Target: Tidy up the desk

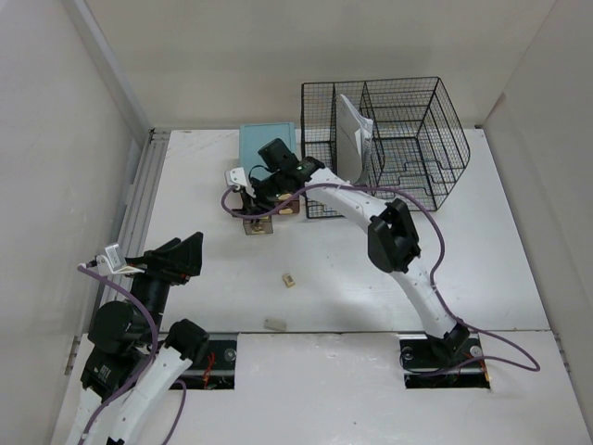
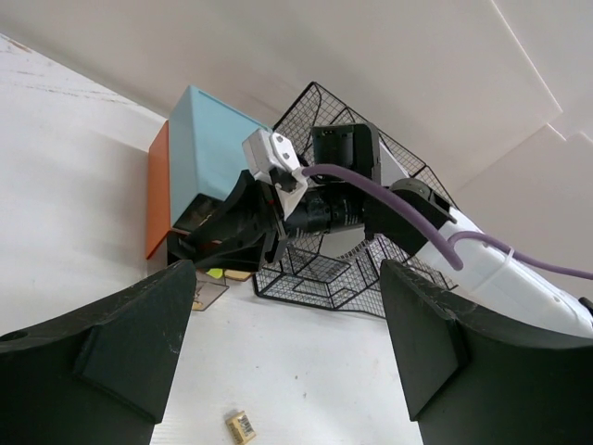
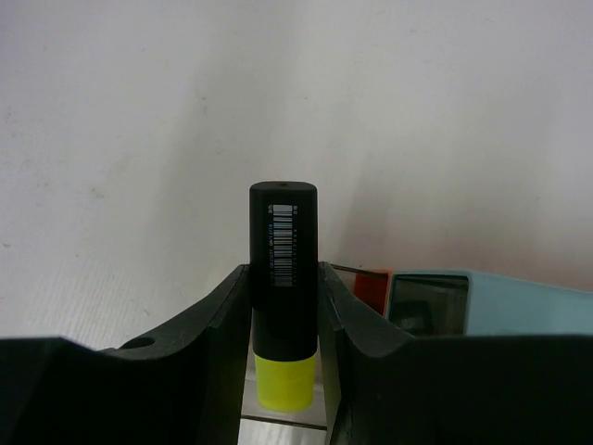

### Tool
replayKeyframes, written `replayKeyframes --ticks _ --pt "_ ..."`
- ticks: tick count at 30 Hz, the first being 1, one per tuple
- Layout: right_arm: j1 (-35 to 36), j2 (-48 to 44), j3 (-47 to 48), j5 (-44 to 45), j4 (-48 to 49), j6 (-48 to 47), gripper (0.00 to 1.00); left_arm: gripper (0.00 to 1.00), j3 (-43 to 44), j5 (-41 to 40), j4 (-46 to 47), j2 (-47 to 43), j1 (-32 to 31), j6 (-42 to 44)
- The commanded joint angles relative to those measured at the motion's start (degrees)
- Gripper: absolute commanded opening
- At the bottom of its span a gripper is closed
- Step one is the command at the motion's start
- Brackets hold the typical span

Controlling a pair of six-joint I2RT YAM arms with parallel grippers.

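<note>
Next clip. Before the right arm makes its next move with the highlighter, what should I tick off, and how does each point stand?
1. Grip: ok. The right pincer is shut on the highlighter, clamped on both sides.
2. Drawer open: ok. A small drawer stands pulled out in front of the teal box.
3. Highlighter lined up over the drawer: cannot tell.
4. Other arm out of the way: ok. The left pincer is open, empty and well apart.
5. Desk tidy: not ok. Two small pieces lie loose on it.
</note>
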Motion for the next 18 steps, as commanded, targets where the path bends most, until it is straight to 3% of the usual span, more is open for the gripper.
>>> replayKeyframes --ticks 1,6,9,10,12,13,18 --pt "-0.37 -1.36 -2.67 5.84 -0.78 -4.22 0.00 0.78 -0.16 -0.57 1.86 -5.26 -0.29 0.65" --pt "0.16 -5.40 -8.12 9.97 0.79 -5.46 0.01 0.78 -0.16 -0.57 1.86 -5.26 -0.29 0.65" --pt "0.16 -7.07 -11.28 12.61 2.29 -5.46 0.13 0.78 -0.16 -0.57 1.86 -5.26 -0.29 0.65" --pt "0.68 -7.86 -11.81 13.14 2.29 -5.46 0.28 0.78 -0.16 -0.57 1.86 -5.26 -0.29 0.65" --pt "0.69 -8.48 -13.22 13.67 2.82 -5.46 0.36 0.78 -0.16 -0.57 1.86 -5.26 -0.29 0.65" --pt "0.69 -9.35 -14.53 13.67 4.04 -5.46 0.46 0.78 -0.16 -0.57 1.86 -5.26 -0.29 0.65" --pt "1.21 -12.69 -16.92 14.19 7.03 -4.41 0.56 0.78 -0.16 -0.57 1.86 -5.26 -0.29 0.65"
